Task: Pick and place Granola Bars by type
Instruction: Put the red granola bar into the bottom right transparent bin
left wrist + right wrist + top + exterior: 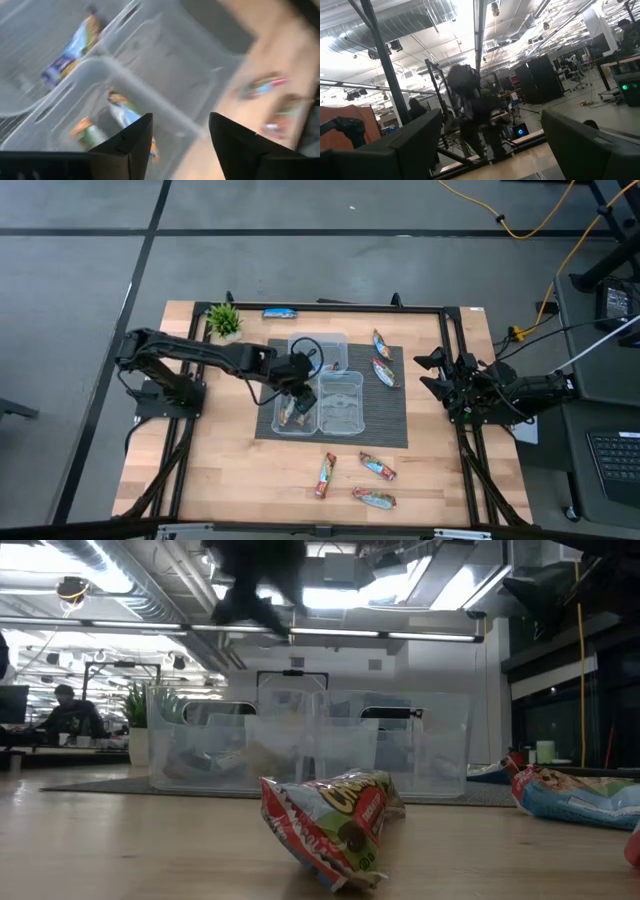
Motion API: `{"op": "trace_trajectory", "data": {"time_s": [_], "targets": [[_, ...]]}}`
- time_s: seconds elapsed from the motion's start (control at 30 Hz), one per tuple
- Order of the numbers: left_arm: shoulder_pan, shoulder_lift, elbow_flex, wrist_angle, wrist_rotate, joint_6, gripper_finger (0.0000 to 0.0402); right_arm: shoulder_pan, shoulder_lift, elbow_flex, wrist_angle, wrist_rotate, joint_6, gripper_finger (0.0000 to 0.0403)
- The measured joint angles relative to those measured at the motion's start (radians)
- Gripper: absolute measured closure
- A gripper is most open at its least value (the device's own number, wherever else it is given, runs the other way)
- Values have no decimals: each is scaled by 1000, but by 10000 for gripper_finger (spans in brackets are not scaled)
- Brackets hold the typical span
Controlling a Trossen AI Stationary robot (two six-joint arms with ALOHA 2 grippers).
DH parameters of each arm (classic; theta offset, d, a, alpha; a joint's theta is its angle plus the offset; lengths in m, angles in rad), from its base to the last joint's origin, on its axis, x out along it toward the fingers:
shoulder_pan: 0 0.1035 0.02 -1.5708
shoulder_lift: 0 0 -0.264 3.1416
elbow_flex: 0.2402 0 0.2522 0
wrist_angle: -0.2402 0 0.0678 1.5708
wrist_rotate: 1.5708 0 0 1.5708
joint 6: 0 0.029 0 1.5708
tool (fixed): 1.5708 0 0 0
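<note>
Where bars (365, 480) lie, wooden table (220, 470).

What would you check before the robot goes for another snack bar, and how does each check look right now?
1. Left gripper empty: ok, its fingers stand apart with nothing between them in the left wrist view.
2. Left gripper clear of the tubs: cannot tell; it hangs over the front left tub.
3. Bars in that tub lying fully inside: ok.
4. Bars left to fetch: ok, three on the wood at the front, two on the grey mat, a blue one at the back edge.
5. Right gripper out of the way: ok, open at the table's right edge.
6. Bars sorted by type: cannot tell.
</note>
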Motion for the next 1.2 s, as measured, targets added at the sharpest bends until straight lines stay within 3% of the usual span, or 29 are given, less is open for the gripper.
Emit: {"op": "trace_trajectory", "data": {"time_s": [0.37, 0.7, 0.87, 1.2], "targets": [[-233, -10, 252, -2, -78, 14, 219, 0, 0, 0, 0, 0, 0, 59], [-464, 13, 348, -4, -307, -192, 220, 0, 0, 0, 0, 0, -3, 59], [-486, 114, 347, -6, -293, -295, 220, 0, 0, 0, 0, 0, -4, 59], [-486, 373, 345, 56, -168, -517, 220, 0, 0, 0, 0, 0, 0, 59]]}}
